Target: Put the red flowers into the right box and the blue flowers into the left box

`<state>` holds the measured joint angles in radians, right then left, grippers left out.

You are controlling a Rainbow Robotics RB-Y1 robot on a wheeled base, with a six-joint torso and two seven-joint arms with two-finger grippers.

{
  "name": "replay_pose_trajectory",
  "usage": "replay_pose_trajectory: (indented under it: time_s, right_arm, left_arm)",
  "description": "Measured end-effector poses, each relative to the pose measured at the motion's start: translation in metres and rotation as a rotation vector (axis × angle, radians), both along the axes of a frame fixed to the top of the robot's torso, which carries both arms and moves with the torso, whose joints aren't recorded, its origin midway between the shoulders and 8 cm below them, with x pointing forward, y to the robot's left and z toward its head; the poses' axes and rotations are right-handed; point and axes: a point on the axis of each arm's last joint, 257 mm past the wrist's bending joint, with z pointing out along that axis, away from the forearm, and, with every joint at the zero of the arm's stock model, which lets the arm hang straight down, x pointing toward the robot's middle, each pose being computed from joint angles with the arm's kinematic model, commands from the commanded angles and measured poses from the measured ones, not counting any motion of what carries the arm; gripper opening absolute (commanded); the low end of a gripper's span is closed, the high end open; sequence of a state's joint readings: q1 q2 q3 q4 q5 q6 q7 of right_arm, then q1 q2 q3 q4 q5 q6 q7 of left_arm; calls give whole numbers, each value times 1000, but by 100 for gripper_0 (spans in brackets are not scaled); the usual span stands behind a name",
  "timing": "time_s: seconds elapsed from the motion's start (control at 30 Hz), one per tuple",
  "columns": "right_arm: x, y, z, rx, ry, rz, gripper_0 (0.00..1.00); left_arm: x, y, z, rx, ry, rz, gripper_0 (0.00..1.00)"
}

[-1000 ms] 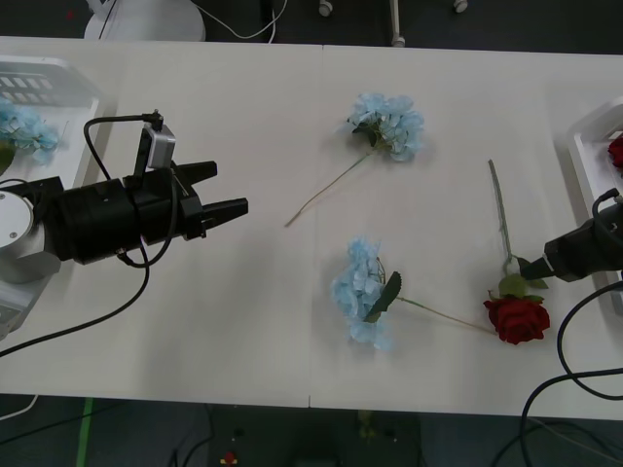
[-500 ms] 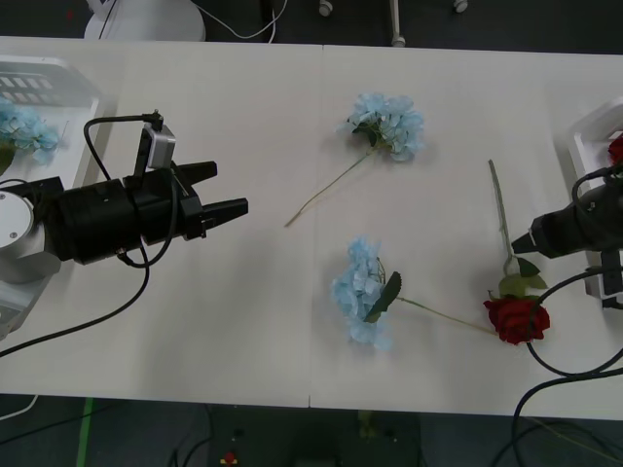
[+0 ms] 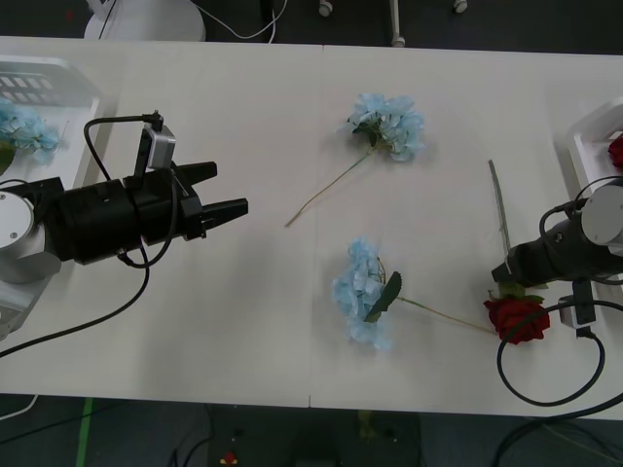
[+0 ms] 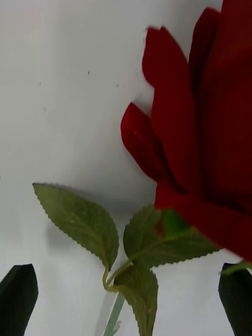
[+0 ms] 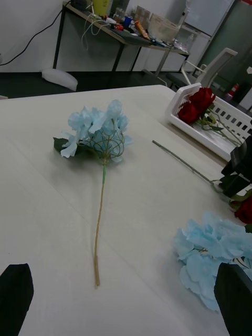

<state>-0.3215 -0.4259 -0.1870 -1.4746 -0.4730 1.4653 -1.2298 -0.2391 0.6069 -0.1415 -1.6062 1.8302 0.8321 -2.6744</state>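
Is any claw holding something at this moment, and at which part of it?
Nothing is held. The right claw is open around the red rose, near its leaves; the left claw is open and empty.

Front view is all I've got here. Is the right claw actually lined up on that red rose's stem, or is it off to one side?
Observer: It's lined up. In the right wrist view the right claw is open, with one finger on each side of the stem, just below the leaves.
Operator: Is it touching the stem?
Observer: No. The stem sits in the gap, apart from both fingers.
Operator: What's in the right box? I only catch its edge.
Observer: The left wrist view shows at least two red blooms lying inside the right box.
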Motion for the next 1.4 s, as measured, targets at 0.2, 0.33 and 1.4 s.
replay_pose_trajectory:
  time_s: [0.2, 0.33, 1.4]
  right_arm:
    - [-4, 0, -6, -9, 10, -4, 100]
    - [-4, 2, -8, -11, 12, -4, 100]
    - [-10, 0, -25, -56, 6, 17, 1]
  left_arm:
    - [0, 0, 0, 0, 0, 0, 100]
    - [0, 0, 0, 0, 0, 0, 100]
    - [0, 0, 0, 0, 1, 1, 100]
